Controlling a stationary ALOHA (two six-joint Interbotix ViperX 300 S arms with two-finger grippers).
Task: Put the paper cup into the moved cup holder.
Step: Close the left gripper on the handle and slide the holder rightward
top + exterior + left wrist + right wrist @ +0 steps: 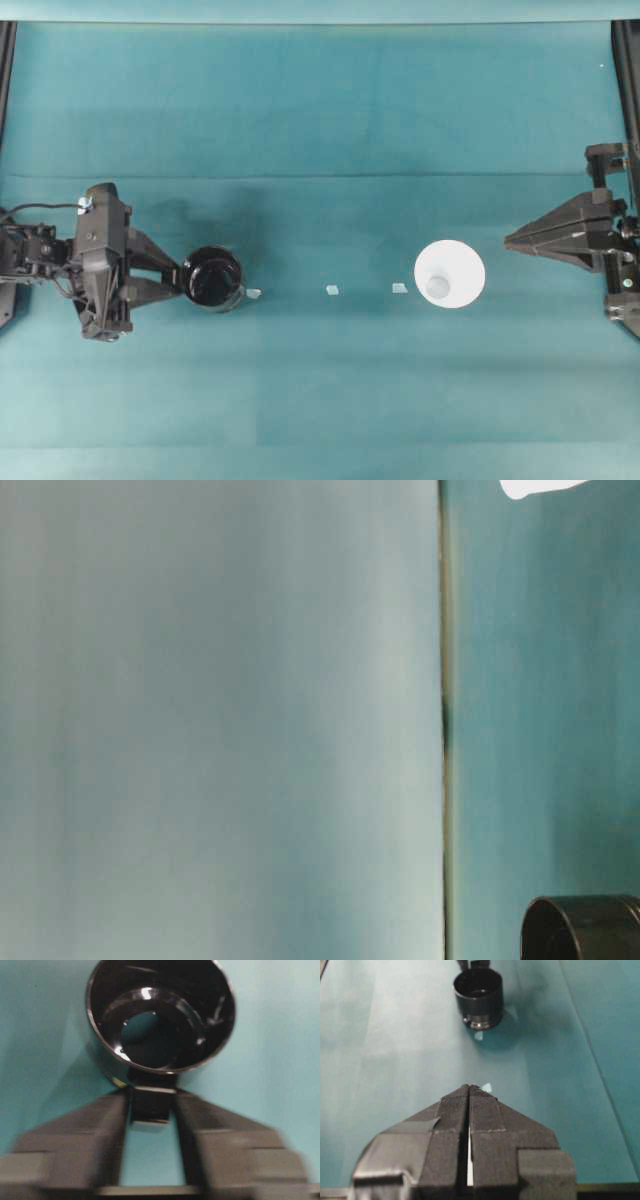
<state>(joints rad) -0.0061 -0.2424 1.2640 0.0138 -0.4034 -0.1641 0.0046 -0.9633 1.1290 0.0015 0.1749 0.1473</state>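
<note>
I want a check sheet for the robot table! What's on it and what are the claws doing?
Surface: teal cloth, creased in bands.
Job's things: cup holder, black and glossy, upright at the left; paper cup, white, open side up, at the right, not in the holder.
Clutter: three small pale tabs in a row between holder and cup.
Grippers: left gripper closed on the holder's side handle; right gripper shut, holding nothing, apart from the cup.
Cables: black cable at the left arm.
Surroundings: dark frame rails at the side edges.
</note>
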